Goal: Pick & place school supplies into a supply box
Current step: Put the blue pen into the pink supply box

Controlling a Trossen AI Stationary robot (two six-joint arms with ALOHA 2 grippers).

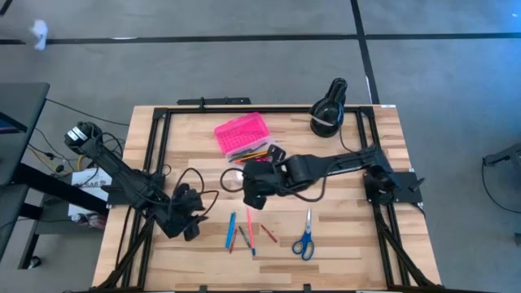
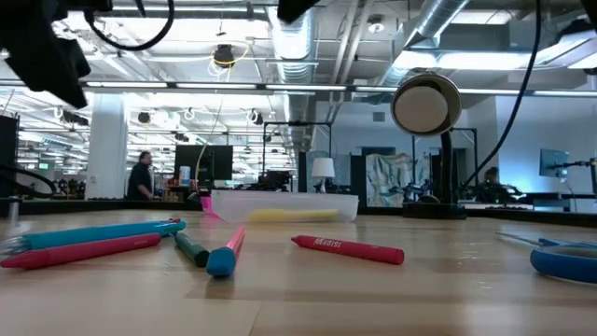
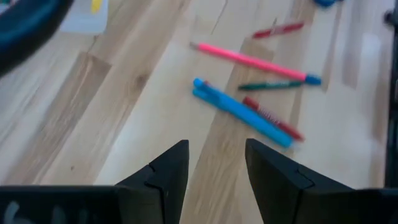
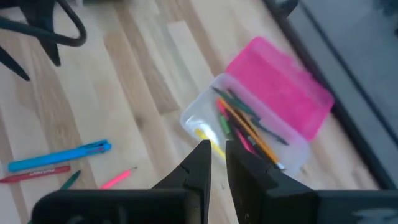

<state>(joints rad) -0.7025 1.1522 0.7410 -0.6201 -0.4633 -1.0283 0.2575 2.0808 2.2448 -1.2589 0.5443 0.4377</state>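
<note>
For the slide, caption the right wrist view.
Right gripper above open pink supply box holding pens; blue pen on table.

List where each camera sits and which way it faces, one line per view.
High view: overhead, looking straight down; both arms, pink-lidded supply box, scissors.
Low view: at table height, looking level across the table; pens in front, arms overhead.
Left wrist view: looks past the open left gripper at loose pens.
Right wrist view: looks past the right gripper at the box.
Shared: the blue pen shows in every view.
</note>
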